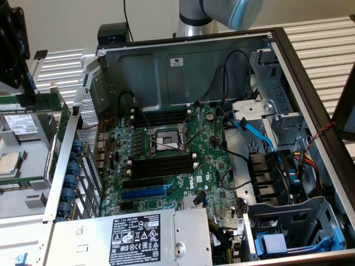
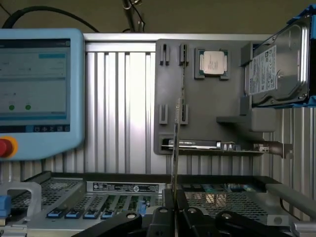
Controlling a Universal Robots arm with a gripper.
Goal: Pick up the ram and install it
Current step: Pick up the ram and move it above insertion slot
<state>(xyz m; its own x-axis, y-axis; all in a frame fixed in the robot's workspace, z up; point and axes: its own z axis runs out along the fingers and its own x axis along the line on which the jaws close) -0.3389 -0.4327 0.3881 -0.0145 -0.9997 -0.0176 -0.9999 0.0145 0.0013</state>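
Note:
In the wrist view the ram (image 2: 176,148) appears edge-on as a thin strip rising from between my fingertips. My gripper (image 2: 175,200) is shut on its middle. The strip stands in front of the grey parts holder (image 2: 232,128), level with its small slotted clips (image 2: 173,113). In the exterior view the dark bulk of my gripper (image 1: 11,52) hangs at the far left above the parts holder, away from the open computer case (image 1: 183,61). The motherboard's black memory slots (image 1: 163,166) lie beside the CPU socket (image 1: 164,138).
The holder carries a CPU chip (image 2: 213,62), a hard drive (image 2: 279,64) and an expansion card (image 2: 197,144). A teach pendant (image 2: 34,94) is nearby. The case holds a blue slot (image 1: 143,193), power supply (image 1: 138,235), cables (image 1: 260,138) and drive cage (image 1: 294,227).

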